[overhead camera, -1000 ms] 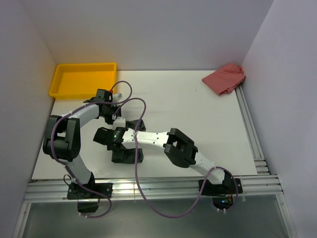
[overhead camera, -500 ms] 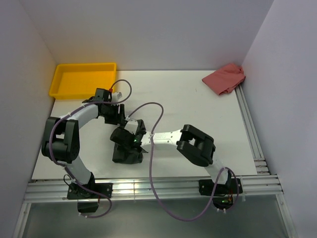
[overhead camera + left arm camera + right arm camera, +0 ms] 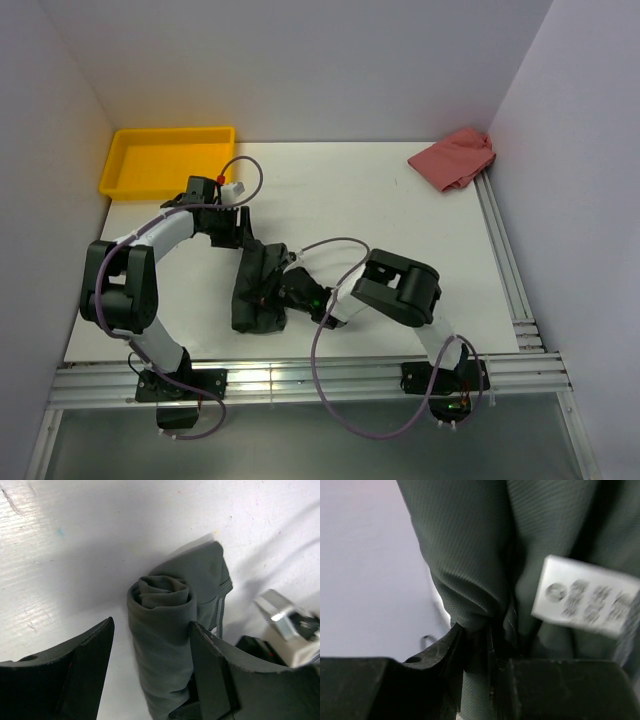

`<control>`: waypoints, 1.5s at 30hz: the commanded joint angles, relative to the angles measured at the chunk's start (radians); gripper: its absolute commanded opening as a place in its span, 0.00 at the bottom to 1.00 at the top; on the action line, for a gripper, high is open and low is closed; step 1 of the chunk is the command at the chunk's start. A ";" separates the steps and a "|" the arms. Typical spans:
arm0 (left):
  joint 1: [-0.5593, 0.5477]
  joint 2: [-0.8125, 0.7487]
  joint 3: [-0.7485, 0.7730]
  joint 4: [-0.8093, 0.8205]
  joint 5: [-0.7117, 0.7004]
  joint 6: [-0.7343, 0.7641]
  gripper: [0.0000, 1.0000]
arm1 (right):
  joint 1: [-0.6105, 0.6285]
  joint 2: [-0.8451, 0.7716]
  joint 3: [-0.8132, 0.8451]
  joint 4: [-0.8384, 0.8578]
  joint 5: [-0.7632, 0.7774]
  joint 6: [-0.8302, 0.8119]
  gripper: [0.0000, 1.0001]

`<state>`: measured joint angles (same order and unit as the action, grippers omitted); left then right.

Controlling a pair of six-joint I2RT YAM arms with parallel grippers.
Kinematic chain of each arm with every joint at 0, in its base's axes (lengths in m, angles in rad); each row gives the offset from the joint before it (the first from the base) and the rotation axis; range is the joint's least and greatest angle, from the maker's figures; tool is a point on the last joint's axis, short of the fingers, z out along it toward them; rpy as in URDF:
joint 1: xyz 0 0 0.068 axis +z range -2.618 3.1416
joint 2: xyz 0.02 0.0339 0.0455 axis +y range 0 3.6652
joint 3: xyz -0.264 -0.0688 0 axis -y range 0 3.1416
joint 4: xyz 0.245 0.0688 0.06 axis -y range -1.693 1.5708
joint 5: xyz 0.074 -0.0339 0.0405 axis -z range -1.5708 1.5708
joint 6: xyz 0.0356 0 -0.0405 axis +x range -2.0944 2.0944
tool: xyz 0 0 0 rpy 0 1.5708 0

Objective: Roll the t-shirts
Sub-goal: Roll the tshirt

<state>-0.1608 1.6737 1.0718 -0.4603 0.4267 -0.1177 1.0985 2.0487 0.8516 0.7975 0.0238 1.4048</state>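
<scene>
The dark grey t-shirt (image 3: 258, 292) lies as a rolled bundle on the white table, left of centre. In the left wrist view the roll's spiral end (image 3: 162, 597) faces the camera. My left gripper (image 3: 238, 236) is open at the roll's far end; its fingers straddle the roll (image 3: 151, 630), and the right finger (image 3: 210, 670) touches the cloth. My right gripper (image 3: 292, 290) is at the roll's right side, shut on a fold of the shirt (image 3: 490, 645). The white neck label (image 3: 585, 602) hangs just beside the jaws.
A yellow tray (image 3: 165, 158) stands at the back left, close behind the left arm. A pink cloth (image 3: 455, 158) lies at the back right by the wall. Metal rails run along the table's right edge (image 3: 505, 260) and front edge (image 3: 300, 380).
My right gripper has turned well over, almost on the spot. The shirt now stands as a tighter, narrower roll. My left gripper barely moved.
</scene>
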 commanded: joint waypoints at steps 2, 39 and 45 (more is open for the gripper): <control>0.003 0.017 0.011 0.002 0.035 0.015 0.67 | -0.011 0.152 -0.026 0.381 -0.154 0.143 0.09; -0.016 0.035 0.017 -0.005 -0.068 0.000 0.00 | 0.141 0.030 0.825 -1.481 0.490 -0.188 0.59; -0.019 0.035 0.019 -0.005 -0.068 -0.002 0.00 | 0.146 0.149 1.024 -1.577 0.502 -0.234 0.59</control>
<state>-0.1719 1.7329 1.0718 -0.4591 0.3676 -0.1181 1.2396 2.1407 1.8042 -0.6464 0.4583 1.2064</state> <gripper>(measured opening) 0.054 0.587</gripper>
